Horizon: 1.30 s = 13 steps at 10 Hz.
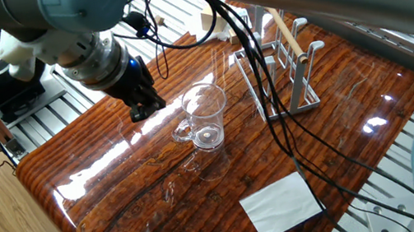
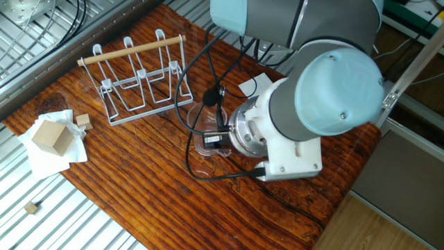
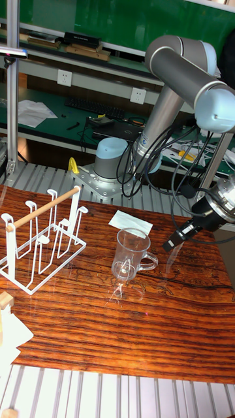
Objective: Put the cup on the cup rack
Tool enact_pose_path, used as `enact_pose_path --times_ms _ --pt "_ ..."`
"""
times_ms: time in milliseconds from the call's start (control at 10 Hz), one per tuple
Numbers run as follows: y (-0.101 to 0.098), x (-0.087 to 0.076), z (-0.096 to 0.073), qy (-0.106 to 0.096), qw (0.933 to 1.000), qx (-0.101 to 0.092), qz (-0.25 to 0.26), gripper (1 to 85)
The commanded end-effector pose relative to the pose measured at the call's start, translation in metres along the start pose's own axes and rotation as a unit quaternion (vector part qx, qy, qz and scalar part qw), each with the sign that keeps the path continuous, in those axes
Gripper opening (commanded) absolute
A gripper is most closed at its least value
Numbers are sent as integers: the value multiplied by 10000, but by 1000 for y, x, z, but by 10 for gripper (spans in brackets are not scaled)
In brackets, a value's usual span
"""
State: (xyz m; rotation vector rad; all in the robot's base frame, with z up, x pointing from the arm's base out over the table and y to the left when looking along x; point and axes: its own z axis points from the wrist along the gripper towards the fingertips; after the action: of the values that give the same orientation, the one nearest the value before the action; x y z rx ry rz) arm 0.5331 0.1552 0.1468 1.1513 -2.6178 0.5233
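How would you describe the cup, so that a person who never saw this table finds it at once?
On the striped wooden table, look near the middle, between the wire cup rack and the gripper. The cup stands upright there, the only clear glass thing, with a small handle.

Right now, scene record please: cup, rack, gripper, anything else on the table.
cup: clear handled cup, upright on the table, apart from the rack
cup rack: grey wire rack with wooden rod, no cup on it
gripper: gripper beside the cup, not touching; the jaws are closed
other: white paper on the table; wooden block on crumpled paper near the rack
task state: cup not yet picked up
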Motion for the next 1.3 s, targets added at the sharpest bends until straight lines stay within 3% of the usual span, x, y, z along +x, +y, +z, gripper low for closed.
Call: enact_pose_path --times_ms 0,100,300,600,1000,1200 --pt "1 -4 -1 -38 10000 0 -90 13" --pt "-2 -4 0 -33 9998 65 -179 13" --pt "-19 1 -1 87 9982 386 -443 13" --pt "-33 6 -3 355 9928 767 -855 13" --pt "-35 7 -4 358 9907 829 -1018 13" --pt "-30 5 -3 292 9907 757 -1088 13"
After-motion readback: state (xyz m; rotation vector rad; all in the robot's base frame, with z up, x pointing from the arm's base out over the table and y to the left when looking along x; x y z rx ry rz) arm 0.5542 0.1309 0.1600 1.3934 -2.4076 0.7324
